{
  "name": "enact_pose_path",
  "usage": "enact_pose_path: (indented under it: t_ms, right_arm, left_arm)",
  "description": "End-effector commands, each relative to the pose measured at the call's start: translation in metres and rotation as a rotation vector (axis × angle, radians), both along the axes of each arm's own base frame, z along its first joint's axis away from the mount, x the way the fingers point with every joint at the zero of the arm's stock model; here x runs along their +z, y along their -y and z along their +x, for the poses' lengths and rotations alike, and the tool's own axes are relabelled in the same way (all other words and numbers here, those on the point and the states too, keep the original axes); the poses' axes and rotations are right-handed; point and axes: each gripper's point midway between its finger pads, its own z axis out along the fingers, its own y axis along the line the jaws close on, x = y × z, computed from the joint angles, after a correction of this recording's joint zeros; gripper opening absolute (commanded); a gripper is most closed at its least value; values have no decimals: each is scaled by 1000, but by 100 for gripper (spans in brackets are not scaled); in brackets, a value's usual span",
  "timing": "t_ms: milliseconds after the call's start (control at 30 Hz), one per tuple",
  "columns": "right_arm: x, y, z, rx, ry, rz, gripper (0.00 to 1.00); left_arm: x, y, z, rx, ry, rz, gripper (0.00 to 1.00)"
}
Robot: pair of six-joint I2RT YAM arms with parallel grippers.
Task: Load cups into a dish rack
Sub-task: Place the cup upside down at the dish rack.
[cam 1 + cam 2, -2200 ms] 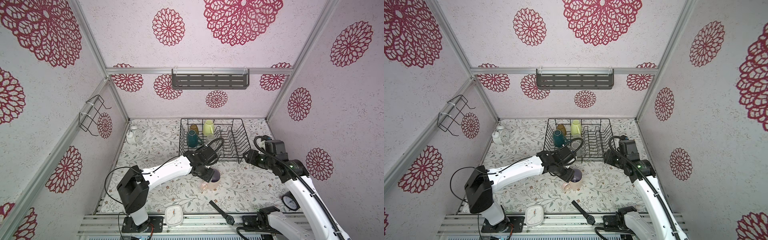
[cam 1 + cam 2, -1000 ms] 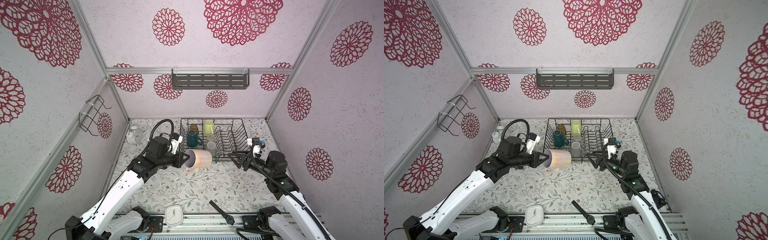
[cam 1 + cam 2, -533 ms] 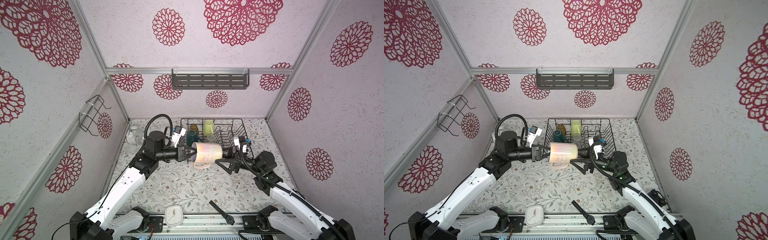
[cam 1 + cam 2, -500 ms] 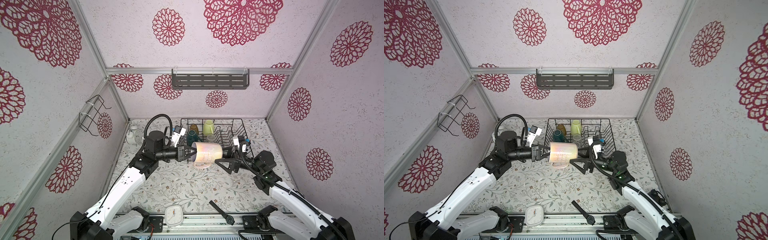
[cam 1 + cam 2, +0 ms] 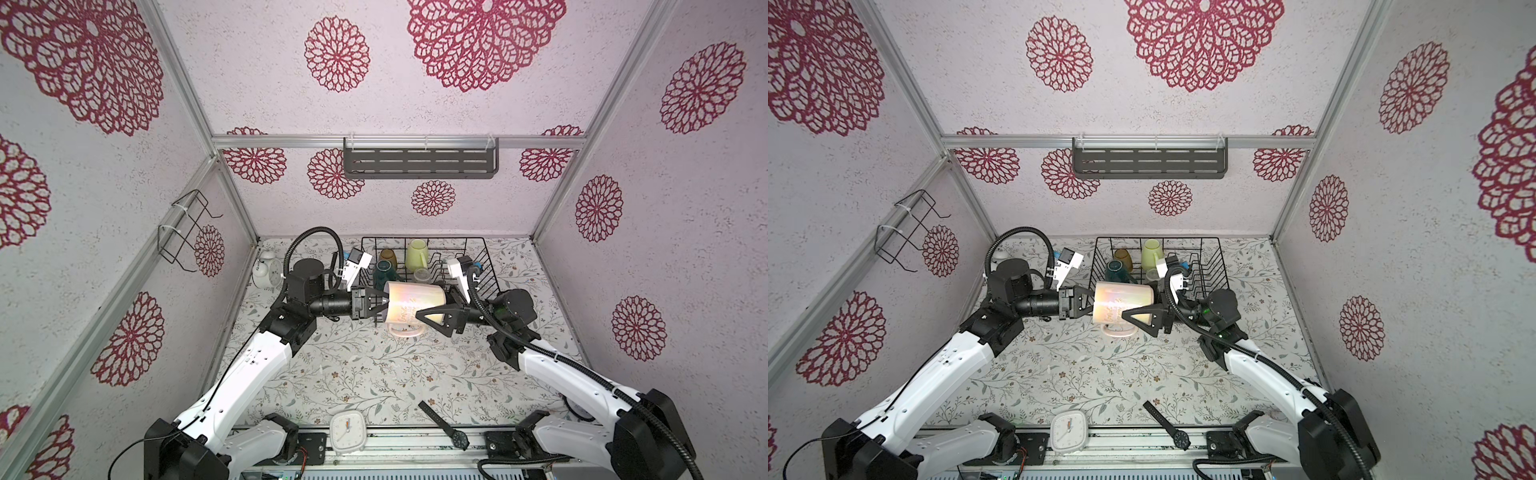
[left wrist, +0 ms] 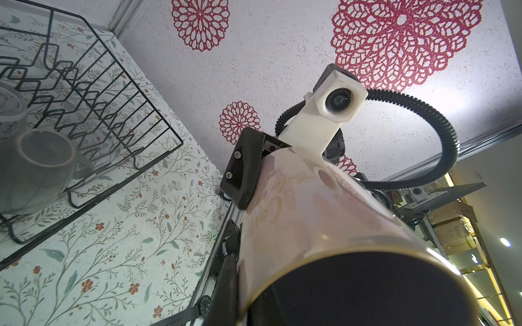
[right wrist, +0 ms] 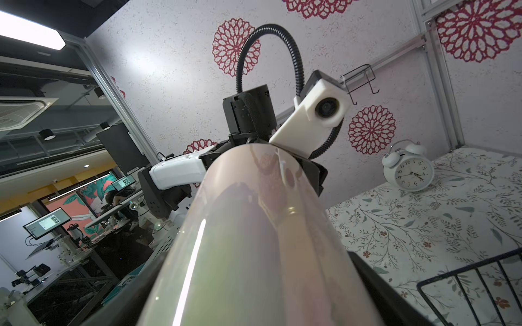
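Observation:
A pink mug [image 5: 413, 305] [image 5: 1123, 305] hangs on its side in the air in front of the dish rack [image 5: 440, 238] [image 5: 1183, 238], handle down. My left gripper [image 5: 384, 305] [image 5: 1090, 305] is shut on its rim, one finger inside and one outside [image 6: 226, 282]. My right gripper [image 5: 432, 303] [image 5: 1142, 305] straddles the mug's base end, with a finger [image 6: 243, 169] lying against each side. In the rack stand an amber tumbler [image 5: 386, 254], a lime-green mug [image 5: 415, 253], a teal mug [image 5: 383, 272], a clear glass [image 5: 422, 274] and a grey mug [image 6: 42, 152].
A white alarm clock [image 5: 264, 272] [image 7: 408, 169] stands at the back left corner. A square white clock [image 5: 348, 432] and a black wristwatch [image 5: 444, 426] lie at the front edge. A grey shelf [image 5: 419, 163] and a wire holder [image 5: 183, 232] hang on the walls.
My left arm has carried the pink mug up. My right gripper has come in from the right and slid its wide jaws over the mug's base end.

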Motion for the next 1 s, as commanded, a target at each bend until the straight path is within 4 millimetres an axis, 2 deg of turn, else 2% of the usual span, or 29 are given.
enact_pose_path:
  t_ms: [0,100,233,300,400,433,600,667,733,967]
  right_arm:
    - [37,-1,-22,76,108,73,78]
    - [33,-6,-14,77,92,59,71]
    - [18,-18,7,37,65,-20,61]
    - [10,-25,20,9,37,-66,60]
    - [1,-33,37,-35,23,-120,56]
    - [-5,-35,44,-51,20,-158,56]
    - [-36,-36,79,-195,37,-380,52]
    - [-47,-34,93,-240,52,-464,47]
    - [-58,-34,107,-271,61,-540,44]
    - [-75,-35,149,-359,120,-722,36]
  left_arm:
    - [17,2,-1,-19,73,-47,0]
    - [11,-3,7,12,61,-36,6]
    - [-5,-15,23,82,51,0,37]
    - [-14,-27,35,144,30,13,42]
    - [-30,-50,54,260,-6,31,65]
    - [-34,-61,61,302,-23,37,69]
    - [-64,-122,93,546,-142,69,79]
    - [-77,-143,100,639,-173,97,81]
    - [-86,-157,103,697,-189,114,81]
    - [-101,-194,105,860,-199,160,82]
